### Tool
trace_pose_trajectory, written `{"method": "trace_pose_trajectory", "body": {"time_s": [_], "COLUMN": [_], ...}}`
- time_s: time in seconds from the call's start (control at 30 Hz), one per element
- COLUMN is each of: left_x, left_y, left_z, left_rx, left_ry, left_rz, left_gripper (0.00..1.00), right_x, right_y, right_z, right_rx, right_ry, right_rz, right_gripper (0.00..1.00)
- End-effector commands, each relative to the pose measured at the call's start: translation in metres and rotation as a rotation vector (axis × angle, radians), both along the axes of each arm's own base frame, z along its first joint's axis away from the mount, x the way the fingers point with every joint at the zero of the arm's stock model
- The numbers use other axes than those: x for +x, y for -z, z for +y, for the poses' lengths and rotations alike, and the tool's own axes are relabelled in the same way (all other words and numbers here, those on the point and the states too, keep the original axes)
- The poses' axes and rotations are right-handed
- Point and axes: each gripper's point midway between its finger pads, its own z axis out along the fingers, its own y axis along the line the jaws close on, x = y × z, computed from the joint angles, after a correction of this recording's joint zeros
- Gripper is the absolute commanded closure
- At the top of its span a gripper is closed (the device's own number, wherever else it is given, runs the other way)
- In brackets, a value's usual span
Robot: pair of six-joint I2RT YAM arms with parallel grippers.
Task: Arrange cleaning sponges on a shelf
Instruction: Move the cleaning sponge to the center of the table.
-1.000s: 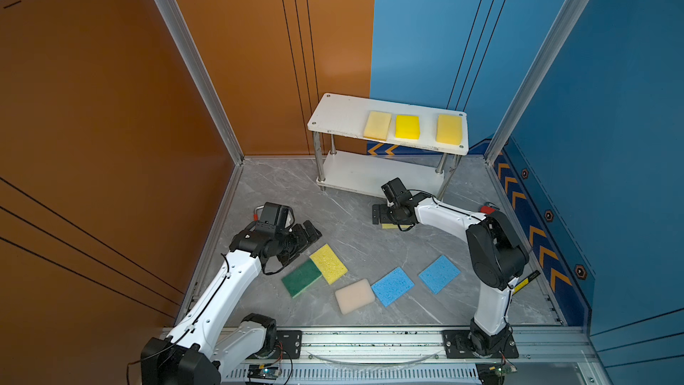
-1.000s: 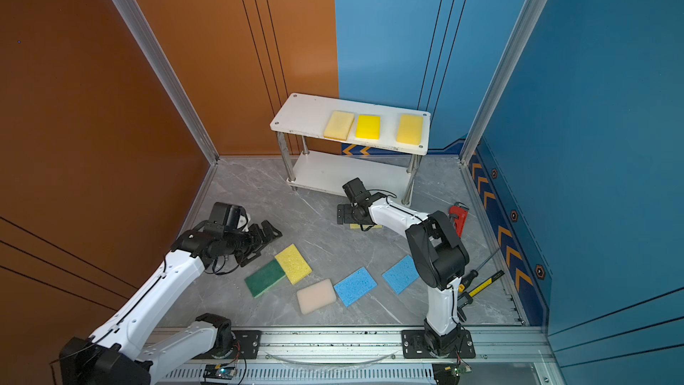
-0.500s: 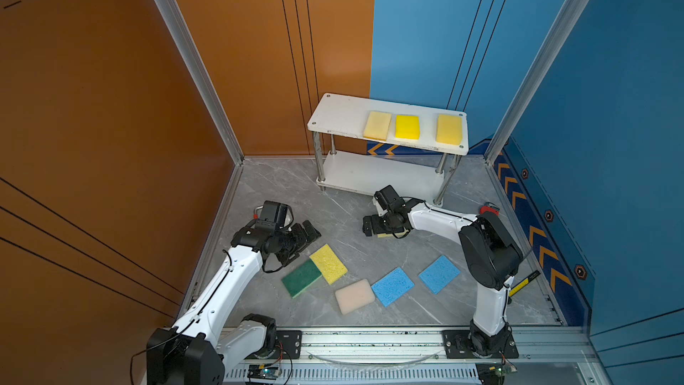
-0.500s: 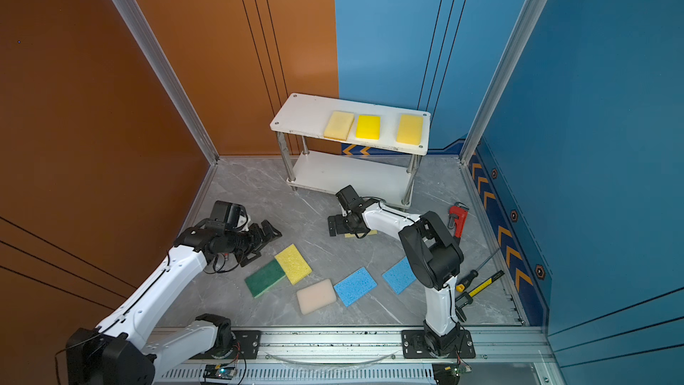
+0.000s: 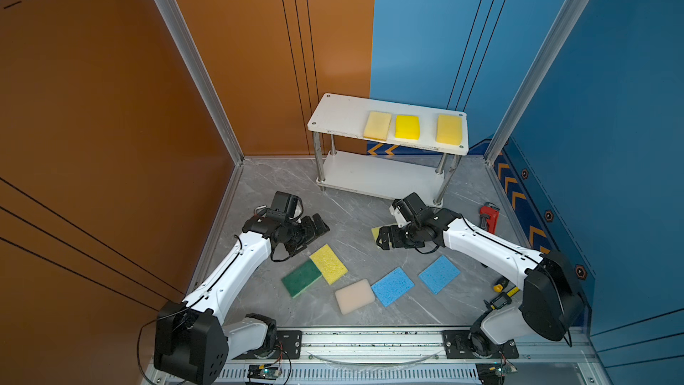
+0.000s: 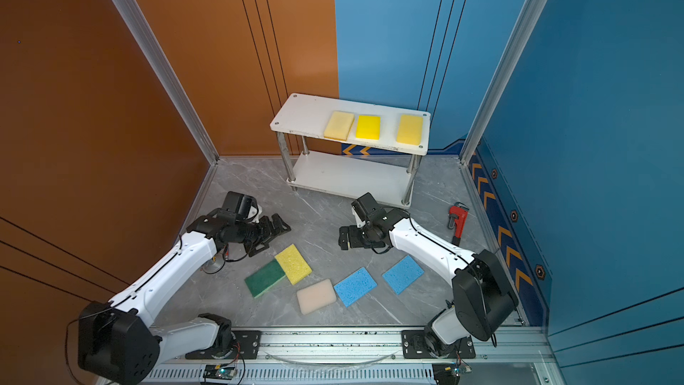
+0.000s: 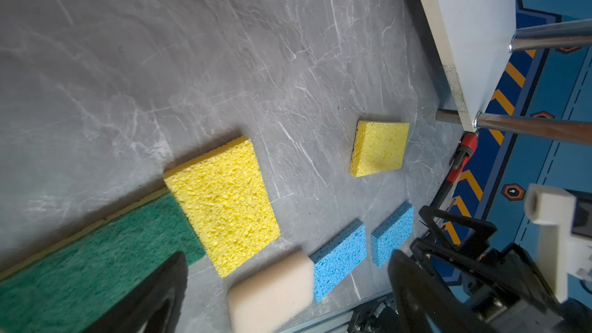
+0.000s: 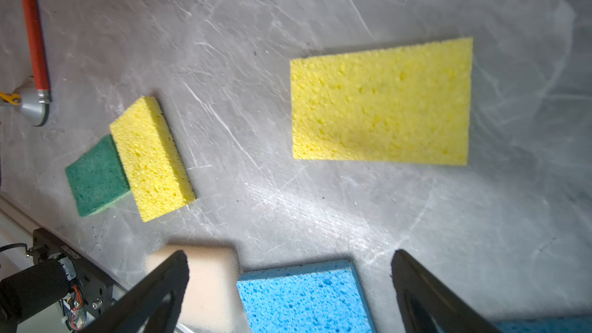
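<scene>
Right fingers spread wide and empty, low over the grey surface. A thin pale-yellow sponge lies flat just ahead of their tips, not between them. Left fingers are equally wide, near a yellow sponge touching the green sponge. Three thick yellow sponges rest on the top board of the shelf. No writing is legible.

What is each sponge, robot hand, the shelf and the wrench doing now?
Shelf: standing upright on floor.
Three thick yellow sponges: flat on the top board.
Porous yellow sponge: flat on floor, not held.
Green sponge: flat on floor.
Second porous yellow sponge: on floor, touching green sponge.
Beige sponge: flat on floor.
Two blue sponges: flat on floor, apart.
Red wrench: lying on floor.
Left gripper: fingers open, empty.
Right gripper: fingers open, empty.
</scene>
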Motion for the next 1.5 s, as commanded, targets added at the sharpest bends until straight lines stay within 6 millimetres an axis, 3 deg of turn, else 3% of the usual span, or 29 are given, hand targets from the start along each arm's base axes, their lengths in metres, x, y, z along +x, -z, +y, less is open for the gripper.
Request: {"method": "trace_pose_trajectory", "body": {"time_s": [0.0, 0.1, 0.13, 0.3, 0.5, 0.77, 0.9, 0.97, 1.1, 1.2, 1.47], "left_x": [0.011, 0.01, 0.015, 0.014, 0.011, 0.004, 0.009, 0.014, 0.026, 0.032, 0.031], "left_y": [-0.01, -0.005, -0.014, -0.017, -0.021, -0.023, -0.019, -0.015, -0.005, 0.004, 0.038], "left_z": [-0.013, -0.025, -0.032, -0.055, -0.073, -0.086, -0.083, -0.084, -0.089, -0.097, -0.152], "left_rx": [0.023, 0.041, 0.041, 0.103, 0.187, 0.326, 0.375, 0.392, 0.404, 0.406, 0.489], "left_ry": [0.06, 0.107, 0.131, 0.278, 0.425, 0.633, 0.659, 0.662, 0.642, 0.598, 0.686], "left_rz": [-0.052, -0.053, -0.087, -0.151, -0.242, -0.377, -0.39, -0.381, -0.339, -0.299, -0.264], "left_gripper": [0.02, 0.02, 0.02, 0.02, 0.02, 0.02, 0.02, 0.02, 0.02, 0.02, 0.02], "right_x": [-0.01, 0.005, 0.01, 0.034, 0.063, 0.095, 0.099, 0.099, 0.097, 0.084, 0.036], "right_y": [0.028, 0.038, 0.041, 0.057, 0.068, 0.068, 0.059, 0.053, 0.031, 0.014, -0.018], "right_z": [-0.016, -0.02, -0.021, -0.025, -0.014, 0.022, 0.05, 0.054, 0.033, 0.011, -0.051], "right_rx": [-0.02, 0.006, 0.019, 0.082, 0.11, 0.156, 0.185, 0.197, 0.201, 0.192, 0.179], "right_ry": [0.099, 0.133, 0.145, 0.194, 0.189, 0.134, 0.074, 0.074, 0.13, 0.171, 0.294], "right_rz": [0.14, 0.145, 0.145, 0.145, 0.132, 0.086, 0.066, 0.062, 0.023, -0.014, -0.095], "right_gripper": [0.0, 0.0, 0.0, 0.0, 0.0, 0.0, 0.0, 0.0, 0.0, 0.0, 0.0]}}
